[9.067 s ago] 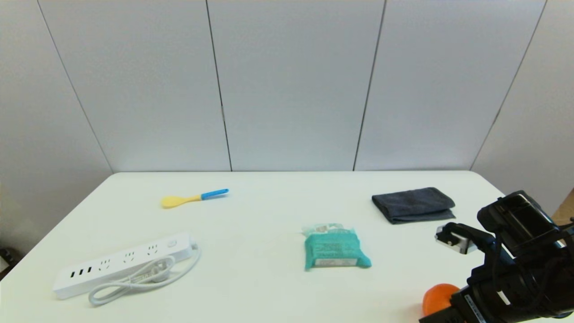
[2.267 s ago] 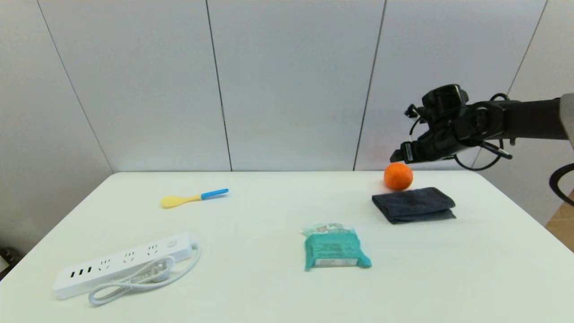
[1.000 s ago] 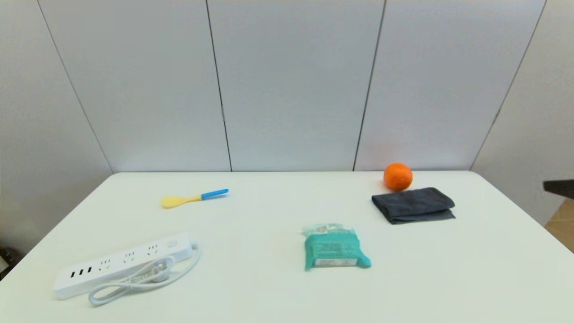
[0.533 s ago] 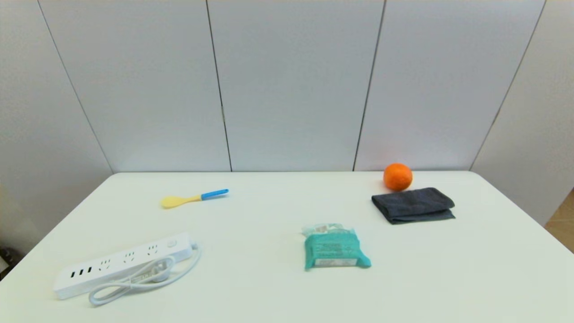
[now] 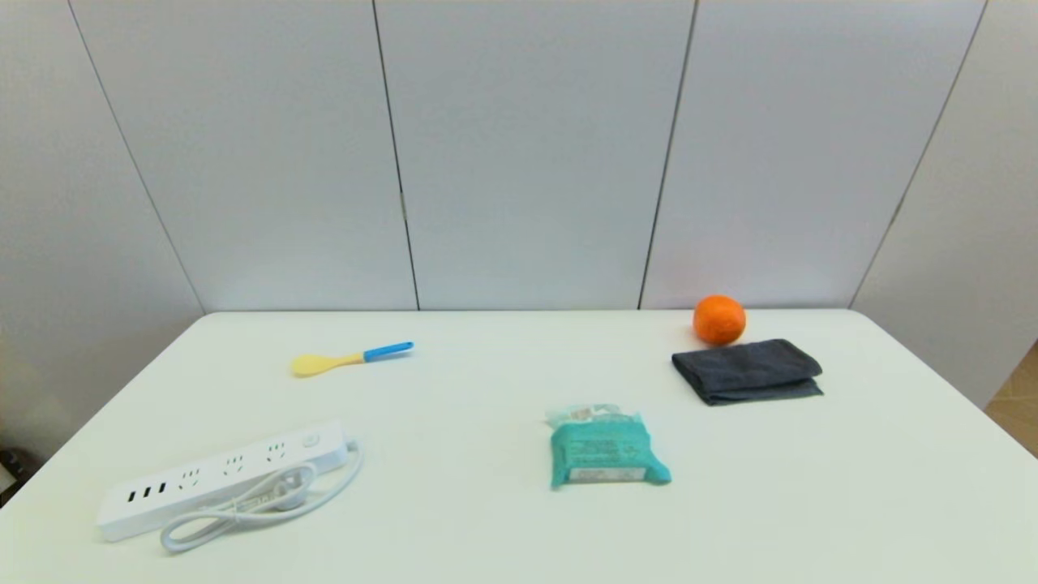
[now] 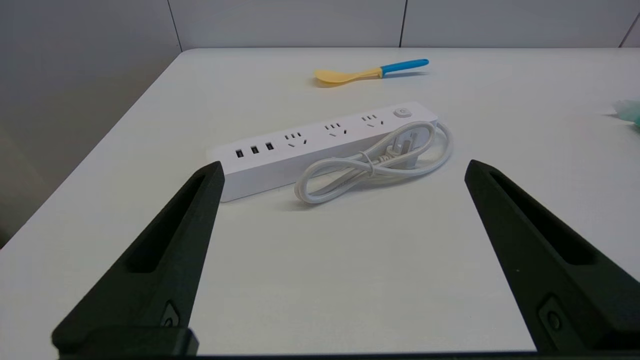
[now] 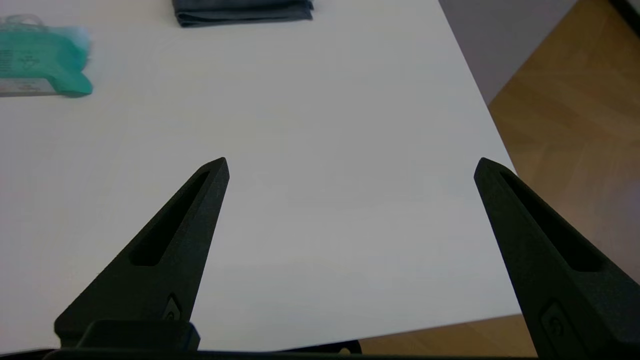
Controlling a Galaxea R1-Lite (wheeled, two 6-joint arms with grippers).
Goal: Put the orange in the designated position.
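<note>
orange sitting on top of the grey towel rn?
No: in the head view the orange rests on the white table just behind the folded grey towel, by the far edge, not on it.

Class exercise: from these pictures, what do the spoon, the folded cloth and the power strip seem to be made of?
Spoon: probably plastic, smooth, with a yellow bowl and blue handle.
Folded cloth: dark grey soft fabric, matte, with rounded folds; perhaps towelling.
Power strip: seemingly hard white plastic, faintly glossy, with a rubbery-looking coiled cable.

Looks like a lab test bay: plain white table [image 5: 486,527] boxed in by bare grey wall panels [image 5: 527,154], wooden floor [image 7: 565,110] beside.
</note>
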